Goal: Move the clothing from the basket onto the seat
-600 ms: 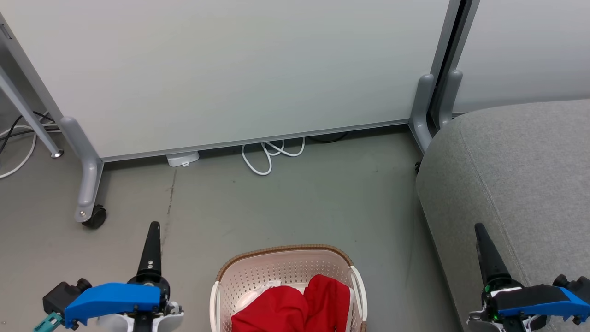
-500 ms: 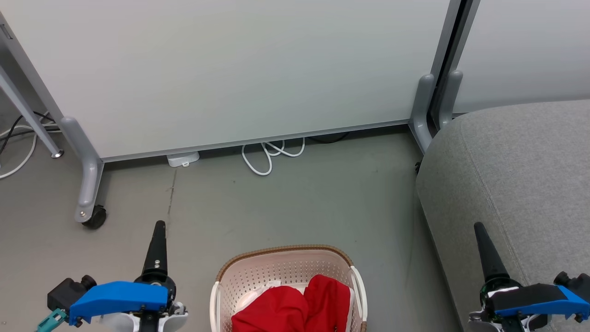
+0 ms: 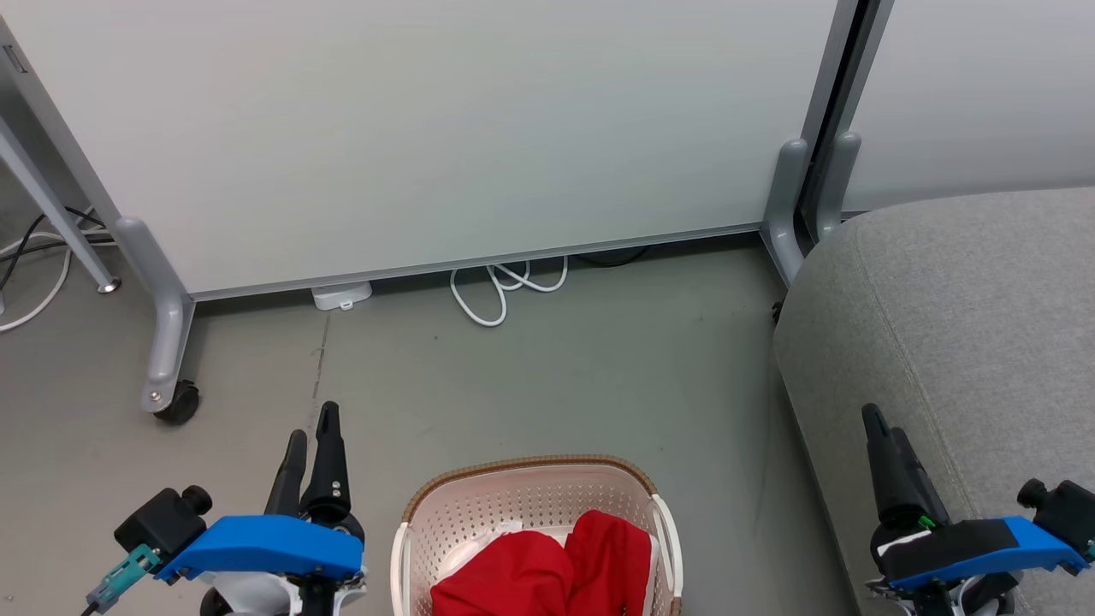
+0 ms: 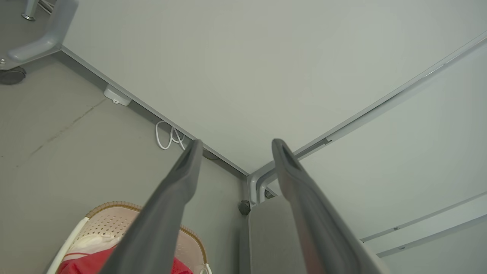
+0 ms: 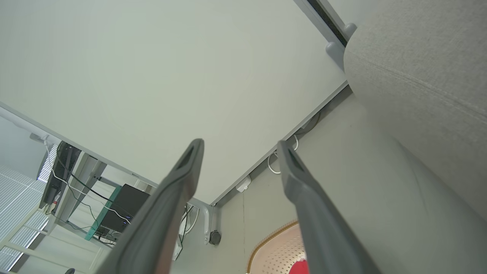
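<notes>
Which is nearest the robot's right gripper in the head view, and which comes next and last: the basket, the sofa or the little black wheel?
1. Sofa, just beside the right gripper, on the right.
2. Basket, bottom middle.
3. Wheel, far left.

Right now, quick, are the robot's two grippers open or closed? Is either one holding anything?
Left gripper: open, fingers apart, holding nothing.
Right gripper: open, fingers apart, holding nothing.
</notes>
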Controlling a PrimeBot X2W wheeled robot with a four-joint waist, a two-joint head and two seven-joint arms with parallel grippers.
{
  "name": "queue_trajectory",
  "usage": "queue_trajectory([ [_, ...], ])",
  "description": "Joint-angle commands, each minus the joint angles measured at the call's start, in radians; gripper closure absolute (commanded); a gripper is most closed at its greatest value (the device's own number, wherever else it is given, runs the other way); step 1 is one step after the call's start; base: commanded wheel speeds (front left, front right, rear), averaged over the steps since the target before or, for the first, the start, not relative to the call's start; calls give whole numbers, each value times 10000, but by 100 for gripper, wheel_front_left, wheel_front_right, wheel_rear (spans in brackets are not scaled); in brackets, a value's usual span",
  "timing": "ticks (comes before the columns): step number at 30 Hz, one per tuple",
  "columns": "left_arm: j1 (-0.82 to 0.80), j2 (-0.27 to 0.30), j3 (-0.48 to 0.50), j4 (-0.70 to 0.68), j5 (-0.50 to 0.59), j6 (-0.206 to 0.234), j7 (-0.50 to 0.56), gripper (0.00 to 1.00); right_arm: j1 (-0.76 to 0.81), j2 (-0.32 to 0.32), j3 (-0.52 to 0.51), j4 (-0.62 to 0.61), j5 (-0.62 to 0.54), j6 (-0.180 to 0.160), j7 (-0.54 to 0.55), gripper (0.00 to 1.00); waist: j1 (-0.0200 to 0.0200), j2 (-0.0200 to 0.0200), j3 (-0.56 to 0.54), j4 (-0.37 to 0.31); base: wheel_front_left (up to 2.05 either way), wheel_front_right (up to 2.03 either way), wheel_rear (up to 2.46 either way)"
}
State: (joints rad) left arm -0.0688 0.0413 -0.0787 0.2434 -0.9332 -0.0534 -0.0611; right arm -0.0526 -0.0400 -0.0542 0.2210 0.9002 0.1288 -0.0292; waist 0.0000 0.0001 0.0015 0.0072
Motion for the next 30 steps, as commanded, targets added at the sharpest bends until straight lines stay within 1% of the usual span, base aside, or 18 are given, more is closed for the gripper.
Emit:
queue_trajectory([
  [1,-298,81,-66,-122,343,2,-94,0,-29,-72,33,-196,-349,13,-77,0,0,-1,5,-2,0,0,0],
  [16,-380,88,-578,-54,2614,-97,-572,0,74,-89,76,-383,-2373,17,-311,0,0,-1,32,32,0,0,0],
  [22,-418,92,-730,54,3368,-97,-743,0,135,-95,52,-481,-3076,18,-345,0,0,-1,36,31,0,0,0],
  [30,-384,94,-748,140,4108,-77,-955,0,231,-103,-29,-598,-3987,20,-426,0,0,-1,26,-7,0,0,0],
])
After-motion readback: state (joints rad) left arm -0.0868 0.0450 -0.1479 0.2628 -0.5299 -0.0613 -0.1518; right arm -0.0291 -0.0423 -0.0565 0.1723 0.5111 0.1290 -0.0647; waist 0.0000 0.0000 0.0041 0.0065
